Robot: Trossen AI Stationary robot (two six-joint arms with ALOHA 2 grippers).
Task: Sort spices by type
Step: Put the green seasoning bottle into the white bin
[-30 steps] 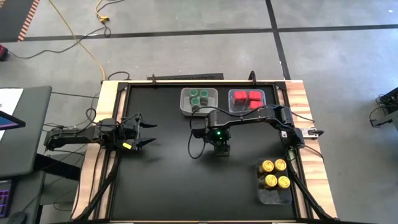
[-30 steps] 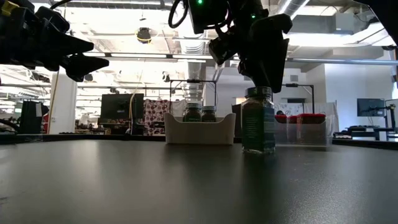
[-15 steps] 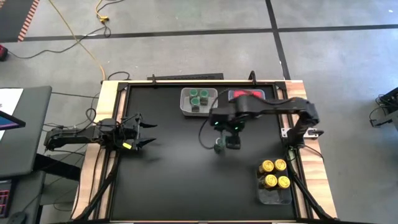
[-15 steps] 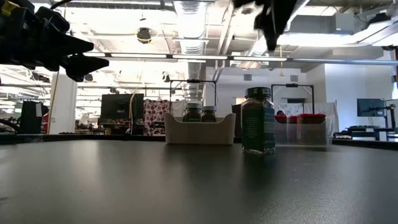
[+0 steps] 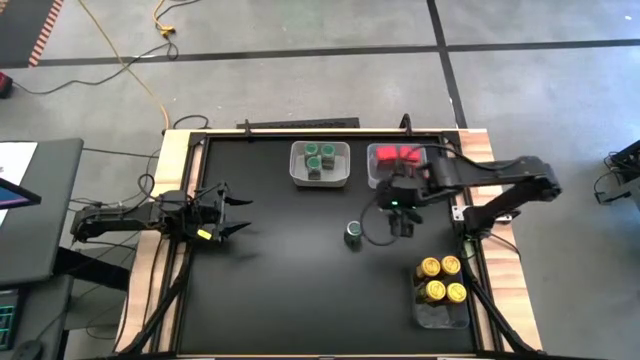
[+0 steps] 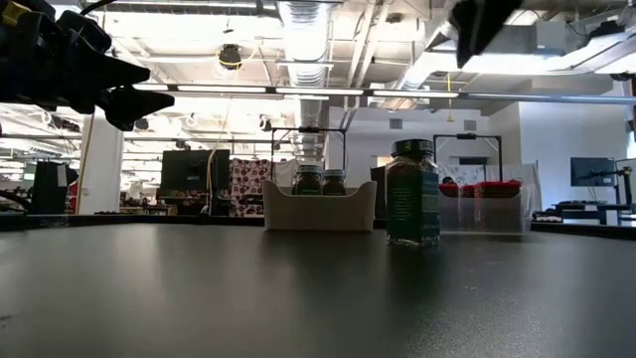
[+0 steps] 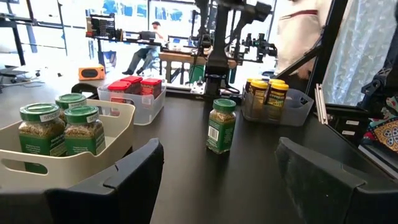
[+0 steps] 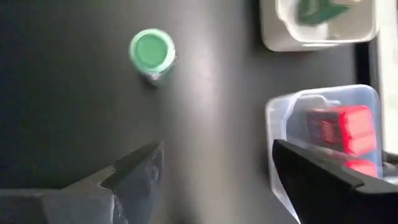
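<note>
We see one green-lidded jar (image 5: 353,233) standing upright and alone near the middle of the black table (image 5: 260,290). The right gripper (image 5: 404,222) hangs above the table at the jar's three o'clock, fingers spread and empty. The left gripper (image 5: 232,213) waits at nine o'clock near the table's edge, also spread and empty. At twelve o'clock, the white bin (image 5: 320,164) holds three green-lidded jars, the clear bin (image 5: 398,162) beside it red boxes. Yellow-lidded jars (image 5: 442,279) fill a bin at four o'clock.
</note>
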